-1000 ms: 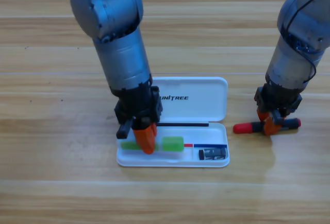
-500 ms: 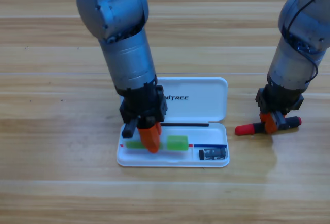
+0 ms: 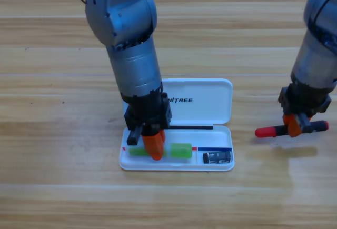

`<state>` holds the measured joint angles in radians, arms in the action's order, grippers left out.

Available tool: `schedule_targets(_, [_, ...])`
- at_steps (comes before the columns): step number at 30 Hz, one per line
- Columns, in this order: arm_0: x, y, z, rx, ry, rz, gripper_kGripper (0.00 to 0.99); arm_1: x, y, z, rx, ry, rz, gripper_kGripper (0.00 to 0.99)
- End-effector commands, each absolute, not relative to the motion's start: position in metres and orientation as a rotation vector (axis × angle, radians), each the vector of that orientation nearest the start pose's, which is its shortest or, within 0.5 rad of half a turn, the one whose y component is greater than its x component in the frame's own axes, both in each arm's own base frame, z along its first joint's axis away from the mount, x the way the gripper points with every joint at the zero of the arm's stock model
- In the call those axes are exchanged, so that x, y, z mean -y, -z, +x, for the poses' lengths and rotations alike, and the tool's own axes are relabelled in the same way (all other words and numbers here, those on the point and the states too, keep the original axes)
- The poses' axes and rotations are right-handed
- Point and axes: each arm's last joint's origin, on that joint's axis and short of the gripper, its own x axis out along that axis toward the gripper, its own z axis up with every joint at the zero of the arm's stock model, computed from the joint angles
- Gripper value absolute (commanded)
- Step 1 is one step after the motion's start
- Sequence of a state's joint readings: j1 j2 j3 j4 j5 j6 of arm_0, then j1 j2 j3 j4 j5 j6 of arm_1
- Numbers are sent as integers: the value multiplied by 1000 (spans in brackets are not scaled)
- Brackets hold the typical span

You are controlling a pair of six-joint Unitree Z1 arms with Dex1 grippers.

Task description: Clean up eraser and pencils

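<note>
- Pale wooden bench (image 3: 63, 197), long planks running side to side, glossy, with soft glare at 4 o'clock.
- White plastic case (image 3: 210, 89) at centre, rounded corners, lid laid open toward 12 o'clock, shallow tray toward 6 o'clock.
- In the tray's long slot, green pencil (image 3: 180, 150): stubby, smooth, bright green end at 3 o'clock, paler green stretch at 9 o'clock, middle hidden by the orange jaws.
- In the tray's small compartment at 4 o'clock, eraser (image 3: 217, 157): small dark block, lying flat.
- Left arm, grey and cylindrical, down from 12 o'clock; left gripper (image 3: 153, 147) black with orange jaws, tips in the tray over the green pencil; cannot tell how wide the jaws stand or whether clamped on it.
- At 3 o'clock, well apart from the case, right gripper (image 3: 294, 126) closed round the marker (image 3: 269, 131): red-ended toward 9 o'clock, black barrel toward 3 o'clock, held level and crosswise.
- Blurred shadow on the bench just below the marker, toward 6 o'clock; looks lifted clear of the wood.
</note>
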<state>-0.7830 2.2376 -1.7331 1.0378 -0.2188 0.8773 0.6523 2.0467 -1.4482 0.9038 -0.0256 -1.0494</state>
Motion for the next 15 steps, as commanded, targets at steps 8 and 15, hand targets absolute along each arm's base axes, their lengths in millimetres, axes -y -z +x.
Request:
schedule_targets(8, [327, -183, 302, -1159, 1448, 1096, 0, -227, -253, 270, -1059, -1254, -1325, 0])
schedule_targets(15, [327, -186, 303, -1177, 1412, 1065, 0, -229, -257, 270, -1045, -1248, -1322, 0])
